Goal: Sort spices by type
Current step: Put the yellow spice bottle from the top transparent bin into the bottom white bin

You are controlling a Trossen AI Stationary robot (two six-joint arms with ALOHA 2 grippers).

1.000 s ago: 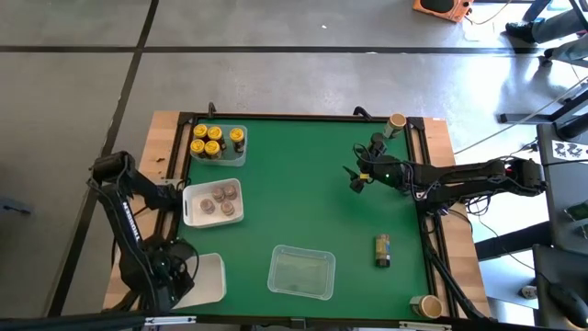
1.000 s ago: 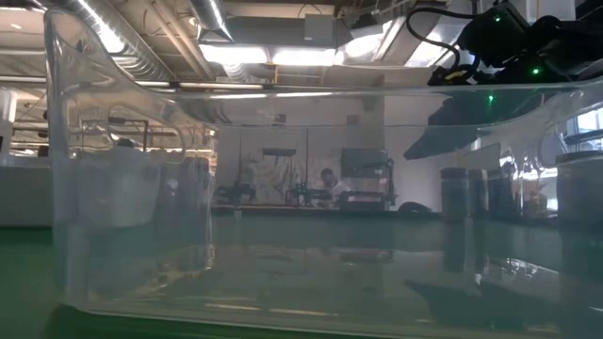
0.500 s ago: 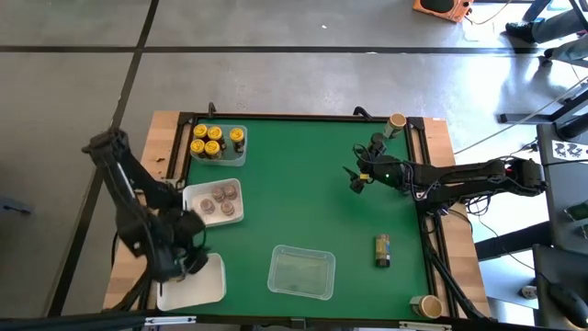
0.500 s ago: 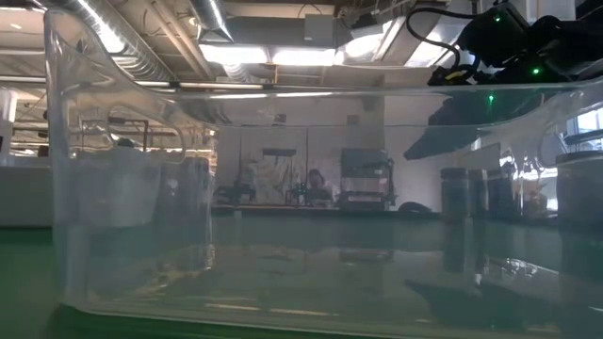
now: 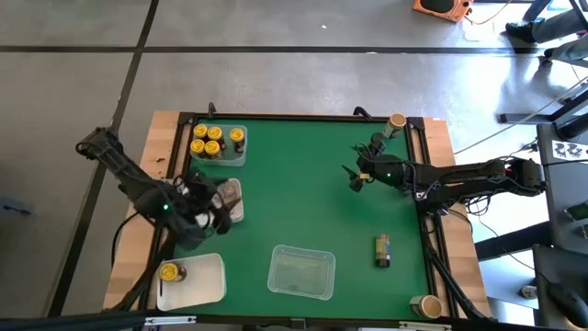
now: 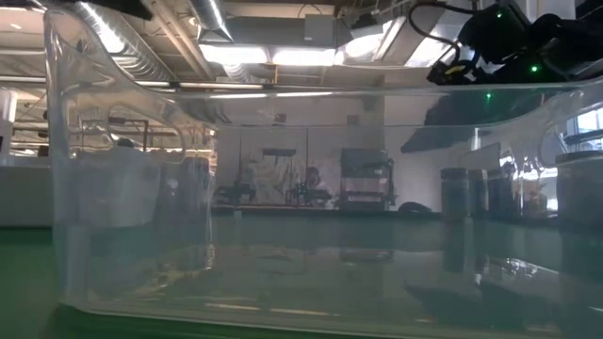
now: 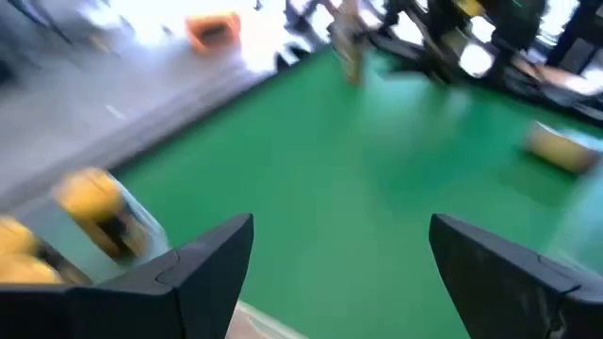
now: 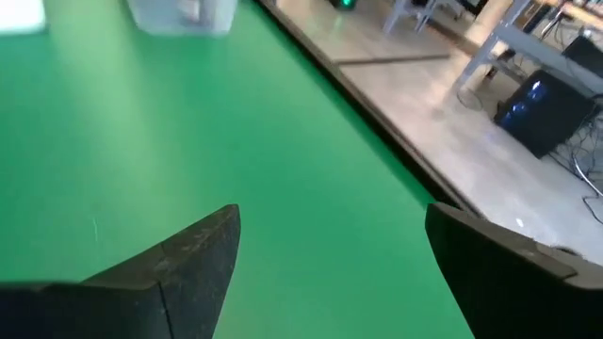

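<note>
The spices are small jars. Several yellow-lidded ones (image 5: 213,142) stand in a clear tray at the far left, and several brownish-lidded ones (image 5: 227,195) stand in a white tray. One yellow-lidded jar (image 5: 169,272) stands in the near-left white tray (image 5: 204,279). One jar (image 5: 382,249) lies on its side on the green mat at the right. My left gripper (image 5: 220,210) hovers open over the brownish-lidded tray, nothing between its fingers (image 7: 203,259). My right gripper (image 5: 353,179) hangs open above the mat at the far right, holding nothing (image 8: 330,273).
A clear tray (image 5: 301,272) stands at the near middle of the mat and fills the low view (image 6: 283,235). Tan-lidded jars stand at the far right corner (image 5: 397,121) and the near right corner (image 5: 428,305). Bare green mat lies between the arms.
My left arm has risen from the near-left white tray and swung toward the far edge and the right, turning as it went, and now hangs over the brownish-lidded tray. A yellow-lidded jar that the arm covered now shows standing in the near-left tray.
</note>
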